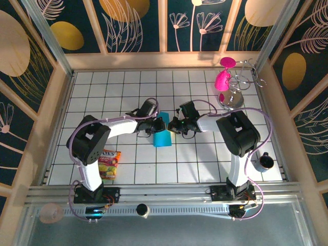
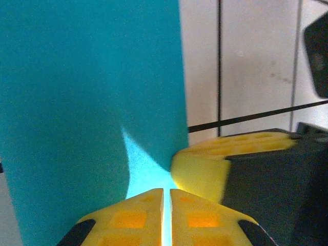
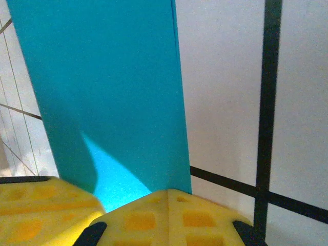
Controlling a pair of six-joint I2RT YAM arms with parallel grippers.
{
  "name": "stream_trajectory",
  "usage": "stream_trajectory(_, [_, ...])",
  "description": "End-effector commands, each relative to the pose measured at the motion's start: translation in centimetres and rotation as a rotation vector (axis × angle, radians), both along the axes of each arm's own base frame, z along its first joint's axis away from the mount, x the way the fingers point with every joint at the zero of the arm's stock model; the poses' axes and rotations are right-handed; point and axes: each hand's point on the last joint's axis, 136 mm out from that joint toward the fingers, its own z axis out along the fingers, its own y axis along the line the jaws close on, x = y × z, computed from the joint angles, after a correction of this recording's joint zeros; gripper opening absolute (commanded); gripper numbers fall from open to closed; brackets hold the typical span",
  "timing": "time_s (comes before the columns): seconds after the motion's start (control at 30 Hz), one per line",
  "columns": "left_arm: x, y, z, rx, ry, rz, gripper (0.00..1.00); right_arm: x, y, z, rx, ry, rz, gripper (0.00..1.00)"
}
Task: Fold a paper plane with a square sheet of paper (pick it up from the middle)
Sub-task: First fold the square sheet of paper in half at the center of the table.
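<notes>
I see the turquoise sheet of paper at mid-table, beyond and to the right of the snack packet. My left gripper has its yellow fingers pressed together on the sheet's edge. My right gripper pinches the same sheet, just beside the left.

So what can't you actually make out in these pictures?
- Top view: the middle of the sheet of paper is covered by the left gripper and the right gripper, so any creases there are hidden.
- Both wrist views: the sheet's far end is cut off by the picture's top edge.
- Top view: the print on the snack packet is too small to read.
</notes>
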Motion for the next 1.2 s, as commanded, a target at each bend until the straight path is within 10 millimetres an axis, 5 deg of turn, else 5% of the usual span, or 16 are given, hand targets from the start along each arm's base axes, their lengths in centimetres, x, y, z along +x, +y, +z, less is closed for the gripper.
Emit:
stream_trajectory(0.0, [0.0,-0.2,-0.3,0.018,0.01,-0.027,0.11,-7.1,-7.6,-11.1,-0.42,0.256,-0.027,0.03])
stream_trajectory(0.63, [-1.5,4.3,-4.0,0.182,0.023,-0.102,0.12,-8.6,-10.8,-12.7,-0.585,0.276,-0.009,0.02])
stream_trajectory(1.03, [-2.0,8.9,-3.1,0.132,-0.002,-0.039,0.13,-8.7,-11.9,-12.8,-0.649,0.256,0.003,0.01])
stream_trajectory(1.17, [-1.0,8.5,0.2,0.075,-0.08,-0.028,0.13,-8.5,-11.6,-12.6,-0.638,0.251,0.007,0.01])
